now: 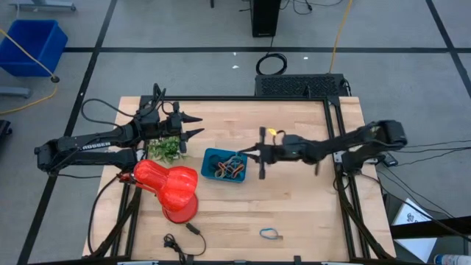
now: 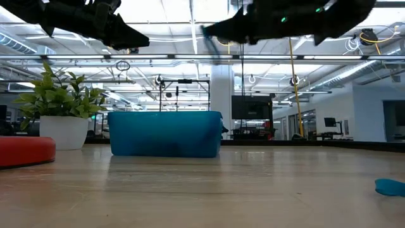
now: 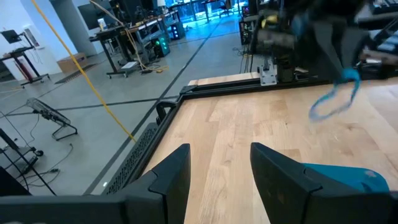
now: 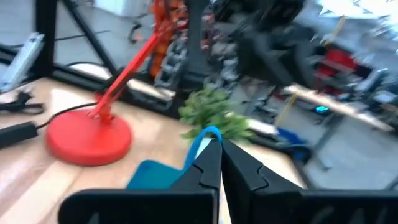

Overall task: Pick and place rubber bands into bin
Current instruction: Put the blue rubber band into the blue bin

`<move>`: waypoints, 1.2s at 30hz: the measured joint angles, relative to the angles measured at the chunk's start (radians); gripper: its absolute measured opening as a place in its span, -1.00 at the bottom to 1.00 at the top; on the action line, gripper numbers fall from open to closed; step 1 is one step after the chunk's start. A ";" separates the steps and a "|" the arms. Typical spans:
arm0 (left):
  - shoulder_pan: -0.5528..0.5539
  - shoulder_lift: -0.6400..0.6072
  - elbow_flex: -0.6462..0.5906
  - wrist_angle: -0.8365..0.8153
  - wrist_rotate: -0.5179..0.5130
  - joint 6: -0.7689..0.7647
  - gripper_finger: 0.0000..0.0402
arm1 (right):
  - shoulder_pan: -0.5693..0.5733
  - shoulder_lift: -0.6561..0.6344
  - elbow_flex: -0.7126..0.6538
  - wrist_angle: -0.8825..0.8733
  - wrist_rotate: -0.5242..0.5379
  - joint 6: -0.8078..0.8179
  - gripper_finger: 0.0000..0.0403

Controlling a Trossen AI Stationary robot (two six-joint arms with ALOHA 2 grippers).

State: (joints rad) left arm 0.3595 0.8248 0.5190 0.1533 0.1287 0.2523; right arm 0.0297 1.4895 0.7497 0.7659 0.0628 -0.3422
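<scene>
The right claw (image 4: 219, 163) is clenched tight, its two dark fingers pressed together on a blue rubber band (image 4: 202, 138) whose loop rises just past the fingertips. In the left wrist view the same band dangles as a limp blue loop (image 3: 333, 99) from the right arm, clear of the worktop (image 3: 261, 124). From above, this claw (image 1: 262, 156) hangs just off the 3 o'clock side of the bin (image 1: 224, 165), its fingertips just over the rim.

The bin sits near the middle of the worktop (image 1: 294, 206) and already holds a tangle of rubber bands (image 1: 229, 168) — dark, orange and tan among them. Another blue band (image 1: 269, 234) lies loose on the wood toward 5 o'clock from the bin, well apart from it.

The left claw (image 1: 199, 125) hovers at about 11 o'clock from the bin, next to a green plant (image 1: 165, 149); its fingers (image 3: 171, 171) stand spread with bare wood between them, grasping nothing. A red lamp stands at the bin's 9 o'clock side — upright on the worktop.
</scene>
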 joint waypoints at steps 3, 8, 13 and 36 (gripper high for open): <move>0.000 0.000 0.000 0.000 0.000 0.000 -0.13 | -0.016 0.105 0.051 0.004 -0.065 0.022 -1.00; 0.000 0.000 0.000 0.000 0.000 0.001 -0.13 | -0.017 0.270 0.116 -0.004 -0.066 0.024 -1.00; 0.000 0.000 0.000 -0.002 0.000 0.001 -0.13 | -0.017 0.351 0.134 0.001 -0.065 0.069 -1.00; 0.000 0.000 0.000 -0.002 0.000 0.007 -0.13 | -0.016 0.417 0.134 0.009 -0.060 0.211 -0.87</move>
State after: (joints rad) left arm 0.3595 0.8249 0.5190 0.1509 0.1287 0.2592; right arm 0.0134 1.9064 0.8841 0.7749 0.0029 -0.1312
